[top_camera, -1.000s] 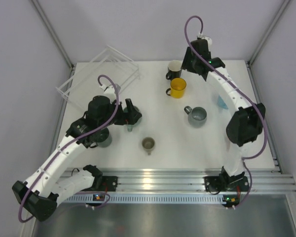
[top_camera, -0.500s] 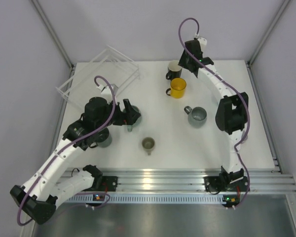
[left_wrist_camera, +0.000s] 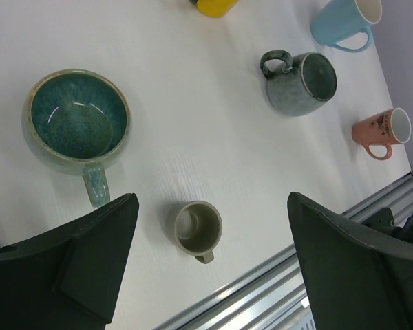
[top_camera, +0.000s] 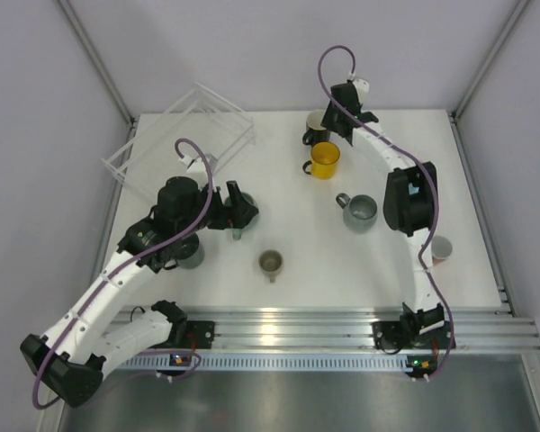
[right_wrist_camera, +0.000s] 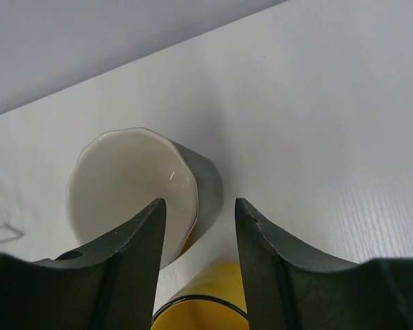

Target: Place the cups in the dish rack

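White tabletop (top_camera: 297, 229), grey walls (top_camera: 252, 45); left gripper (left_wrist_camera: 212, 201) spread wide, empty; right gripper (right_wrist_camera: 199, 203) half-spread astride the black mug (right_wrist_camera: 208, 177) rim.

- Flat white table top (top_camera: 342, 279), filling the frame's middle.
- Silver aluminium rails (top_camera: 288, 322), along the lower edge.
- Pale lilac-grey walls (top_camera: 252, 45) above, with grey metal corner posts (top_camera: 94, 58).

Top external: fixed high behind the arm bases, facing down over the whole table (top_camera: 279, 207). Left wrist: mid-height, angled down toward the near rail (left_wrist_camera: 248, 285); olive cup (left_wrist_camera: 196, 227) and grey-blue mug (left_wrist_camera: 306, 81) shared with top view. Right wrist: very close, low, facing black cup (right_wrist_camera: 144, 192) and yellow cup (right_wrist_camera: 206, 302), likewise shared.
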`<state>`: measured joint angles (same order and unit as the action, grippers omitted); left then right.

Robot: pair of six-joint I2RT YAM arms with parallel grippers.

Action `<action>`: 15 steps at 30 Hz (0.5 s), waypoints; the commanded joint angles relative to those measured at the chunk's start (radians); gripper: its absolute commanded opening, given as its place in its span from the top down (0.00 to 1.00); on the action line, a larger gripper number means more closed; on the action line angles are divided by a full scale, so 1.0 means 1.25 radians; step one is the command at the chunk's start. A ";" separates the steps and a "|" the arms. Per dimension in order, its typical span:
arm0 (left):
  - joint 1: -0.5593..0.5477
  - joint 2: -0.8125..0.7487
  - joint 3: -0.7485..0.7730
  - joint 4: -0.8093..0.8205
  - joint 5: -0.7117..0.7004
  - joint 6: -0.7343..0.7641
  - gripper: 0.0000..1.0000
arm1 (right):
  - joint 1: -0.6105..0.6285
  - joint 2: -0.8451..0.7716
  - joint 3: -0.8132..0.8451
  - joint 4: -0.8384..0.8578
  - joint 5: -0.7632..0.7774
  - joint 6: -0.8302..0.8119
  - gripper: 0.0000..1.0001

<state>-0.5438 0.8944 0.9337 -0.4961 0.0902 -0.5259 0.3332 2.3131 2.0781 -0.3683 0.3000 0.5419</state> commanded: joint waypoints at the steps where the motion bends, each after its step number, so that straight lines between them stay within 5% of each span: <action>1: 0.001 -0.006 -0.008 0.039 0.009 -0.005 0.05 | -0.010 0.021 0.056 0.039 0.002 -0.003 0.55; 15: -0.001 -0.001 -0.016 0.043 0.019 0.003 0.07 | -0.019 0.066 0.058 0.060 -0.029 0.002 0.65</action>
<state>-0.5438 0.8944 0.9253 -0.4934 0.0978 -0.5255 0.3305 2.3676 2.0975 -0.3290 0.2737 0.5434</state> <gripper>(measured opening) 0.934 0.372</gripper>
